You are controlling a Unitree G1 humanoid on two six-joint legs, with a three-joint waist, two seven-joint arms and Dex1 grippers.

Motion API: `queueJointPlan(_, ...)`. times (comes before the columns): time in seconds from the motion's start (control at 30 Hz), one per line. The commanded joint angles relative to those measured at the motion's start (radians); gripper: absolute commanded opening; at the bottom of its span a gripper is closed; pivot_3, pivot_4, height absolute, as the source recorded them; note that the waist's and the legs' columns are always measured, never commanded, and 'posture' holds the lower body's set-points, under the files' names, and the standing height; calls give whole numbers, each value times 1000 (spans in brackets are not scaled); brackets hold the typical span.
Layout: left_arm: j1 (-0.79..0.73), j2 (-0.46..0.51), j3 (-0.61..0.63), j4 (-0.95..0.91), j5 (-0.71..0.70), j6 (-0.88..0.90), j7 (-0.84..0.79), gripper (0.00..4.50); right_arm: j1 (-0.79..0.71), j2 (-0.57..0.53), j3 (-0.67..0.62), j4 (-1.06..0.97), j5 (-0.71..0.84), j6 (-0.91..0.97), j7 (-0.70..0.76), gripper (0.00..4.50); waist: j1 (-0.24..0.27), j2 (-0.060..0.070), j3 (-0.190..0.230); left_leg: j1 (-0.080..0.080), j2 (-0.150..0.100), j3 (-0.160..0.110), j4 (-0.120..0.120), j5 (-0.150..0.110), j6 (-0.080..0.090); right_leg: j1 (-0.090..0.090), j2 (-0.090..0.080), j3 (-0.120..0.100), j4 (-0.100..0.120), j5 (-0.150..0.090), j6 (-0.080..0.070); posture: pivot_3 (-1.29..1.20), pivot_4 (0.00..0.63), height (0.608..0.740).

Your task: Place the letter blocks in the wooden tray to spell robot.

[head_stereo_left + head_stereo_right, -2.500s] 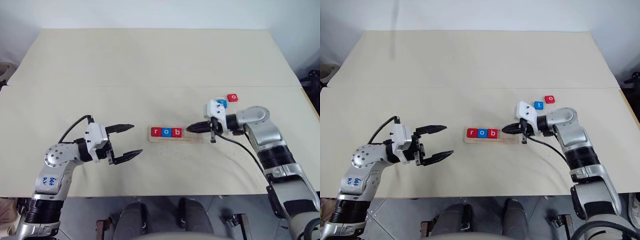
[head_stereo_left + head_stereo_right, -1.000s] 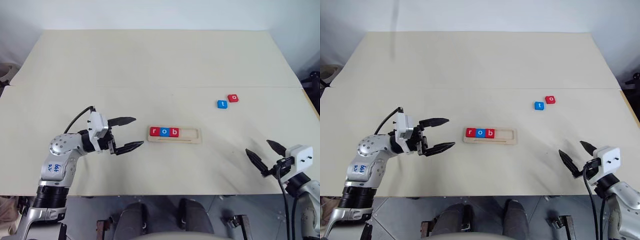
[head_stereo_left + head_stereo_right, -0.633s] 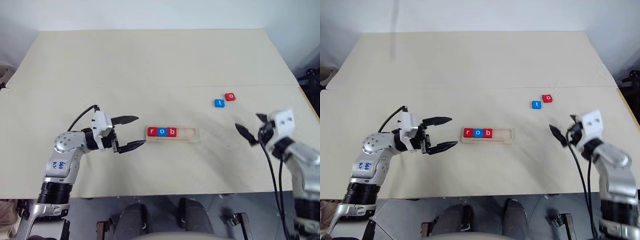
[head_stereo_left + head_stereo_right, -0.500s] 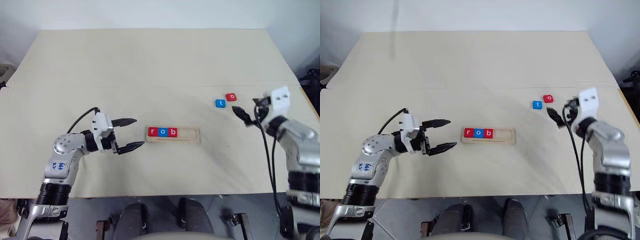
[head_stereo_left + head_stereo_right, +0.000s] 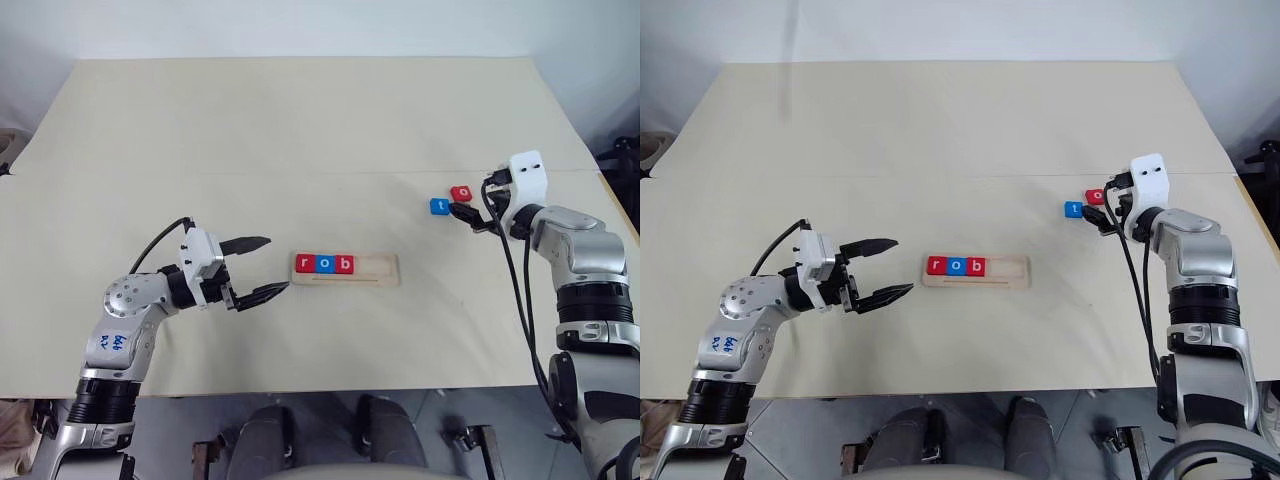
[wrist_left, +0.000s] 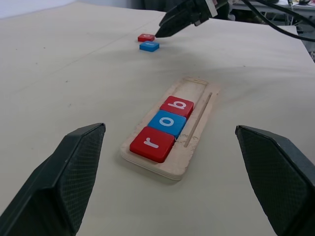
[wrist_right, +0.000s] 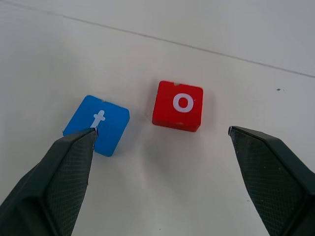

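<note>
Head cam: tray mid-table w/ red r, blue o, red b at its left end. Left gripper wide open, empty, just left of tray. Right gripper by the loose blocks.

Left wrist: r-o-b in tray, rest of slot bare.

Right wrist: fingers spread wide, holding nothing, above blue t & red o lying on table.

My work surface is a broad table covered in pale beige sheeting, with a thin seam running across it from side to side. Beyond its far edge stands a plain white wall, evenly lit with no hard shadows. Below the table's near edge I see grey floor, and dark equipment sits off the table's right side, too cut off to tell what it is.
</note>
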Motion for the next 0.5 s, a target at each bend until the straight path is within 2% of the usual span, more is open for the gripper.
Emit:
queueJointPlan(0.03,12,0,19,-46,-12,-13,7,4500,-20,-27,-3,-20,-1,2,18,4455,0,0,0,0,0,0,0,0,0,0,0,0,0,0,0,0,150,740)
queueJointPlan(0.2,14,0,17,-52,-13,-11,12,4500,-70,-13,1,48,-12,-23,5,4455,1,0,0,0,0,0,0,0,0,0,0,0,0,0,0,0,150,740)
queueJointPlan(0.5,-3,-11,8,-48,-8,-13,18,4500,-248,63,22,390,-94,-161,-128,4455,-3,0,0,0,0,1,0,0,0,0,0,0,0,0,0,0,150,740)
